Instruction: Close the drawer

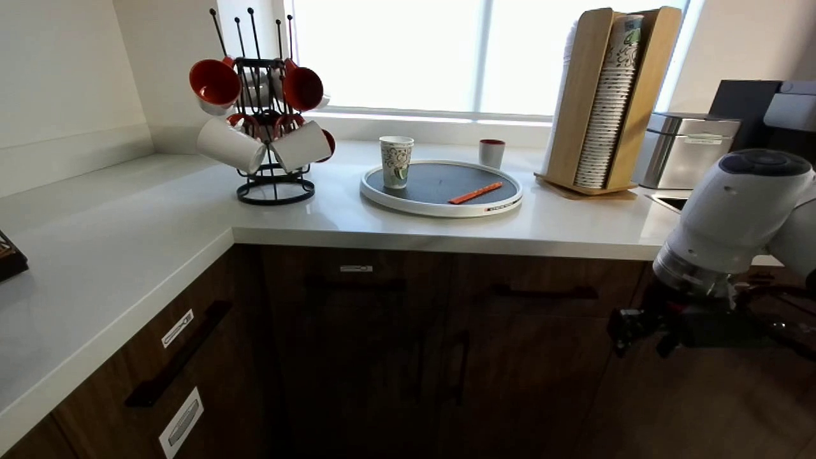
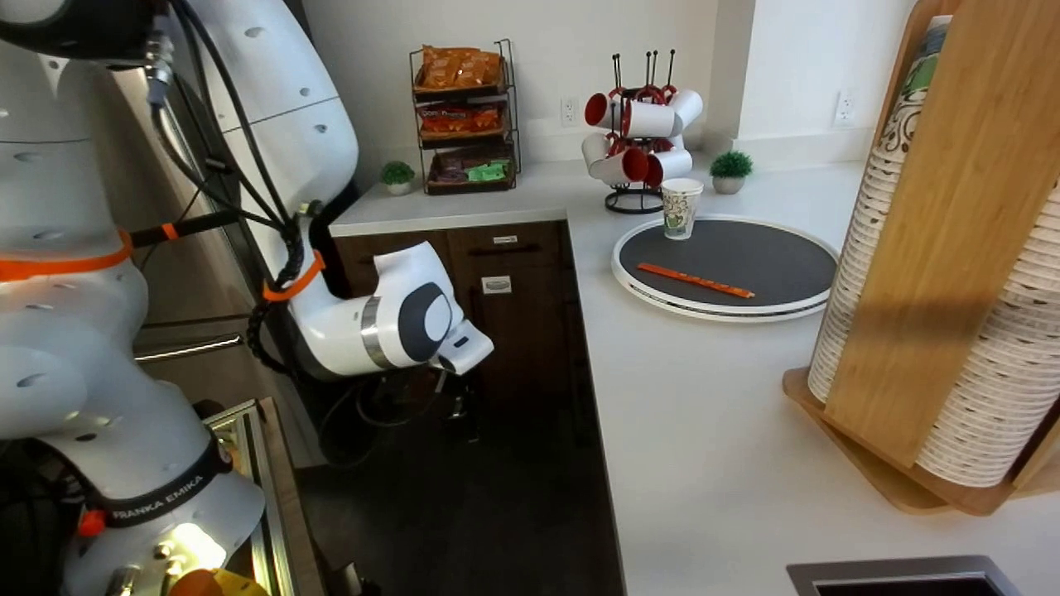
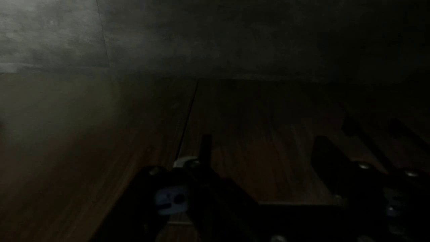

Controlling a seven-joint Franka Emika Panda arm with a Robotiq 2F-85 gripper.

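1. Two white labels (image 1: 177,328) sit at the far left of an exterior view: the upper on the left drawer (image 1: 143,366), beside its dark bar handle (image 1: 180,354), the lower on the cabinet door (image 1: 220,389) beneath.
2. A black wire mug rack (image 1: 275,202) stands on the white surface (image 1: 127,217), carrying tilted white mugs (image 1: 231,145) lined in red.
3. Below and to the right of the rack, the middle drawer (image 1: 414,271) lies flush under the surface's edge, a slim label on its front.
4. A round grey-topped tray (image 1: 440,175), seen in both exterior views, bears an upright patterned paper cup (image 1: 396,164) and, apart from it, an orange stick (image 1: 475,193). A red-lined white cup (image 1: 491,155) stands just behind the tray.
5. The right drawer (image 1: 545,274) lies flush too. Which of these three is the task's drawer I cannot tell; their insides are hidden.
6. A wooden dispenser (image 1: 580,108) holds tall stacks of paper cups (image 1: 604,127); a metal box (image 1: 692,153) sits to its right.
7. At the far right, the white arm (image 1: 739,210) hangs before the cabinets, its gripper (image 3: 263,148) lower than the surface. The wrist view is very dark, but the jaws stand apart, a wood front (image 3: 262,117) visible between them. Whether they touch that front I cannot tell.
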